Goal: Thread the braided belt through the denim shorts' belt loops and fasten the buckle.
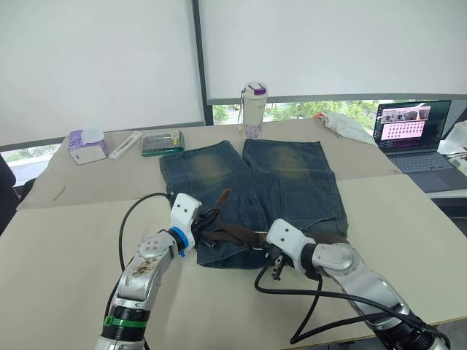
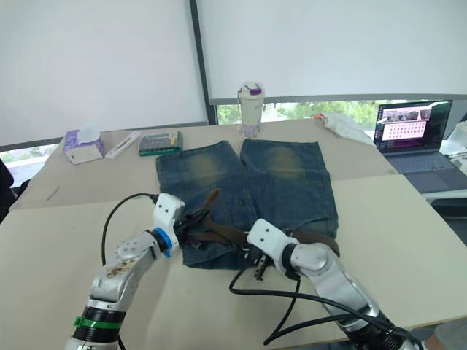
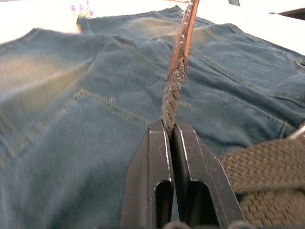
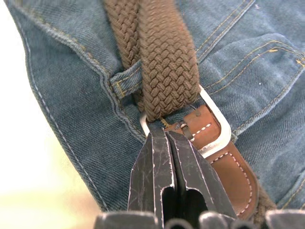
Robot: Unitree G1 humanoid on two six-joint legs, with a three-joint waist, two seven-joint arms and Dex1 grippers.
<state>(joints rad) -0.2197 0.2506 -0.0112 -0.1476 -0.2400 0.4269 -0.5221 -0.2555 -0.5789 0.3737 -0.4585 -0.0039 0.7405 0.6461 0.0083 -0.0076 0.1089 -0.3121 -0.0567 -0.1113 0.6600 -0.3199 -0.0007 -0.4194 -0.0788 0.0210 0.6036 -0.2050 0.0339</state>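
Note:
The denim shorts point(image 1: 292, 182) lie flat on the table, waistband toward me. The braided belt point(image 1: 237, 235) runs along the waistband and passes under a belt loop point(image 4: 126, 81). My left gripper point(image 3: 170, 126) is shut on the belt's free end, which rises from it to the worn reddish tip point(image 1: 224, 195). In the right wrist view the strap point(image 4: 167, 57) goes through the silver buckle point(image 4: 218, 125). My right gripper point(image 4: 164, 133) is shut, its tips meeting at the buckle's near edge by the prong. In the head view that gripper point(image 1: 276, 257) sits at the waistband's near edge.
A white bottle point(image 1: 254, 109) stands behind the shorts. At the back left are a tissue box point(image 1: 87, 147) and a green tin point(image 1: 162, 143). An open laptop point(image 1: 412, 131) sits at the right. Black cables point(image 1: 292, 292) trail over the near table.

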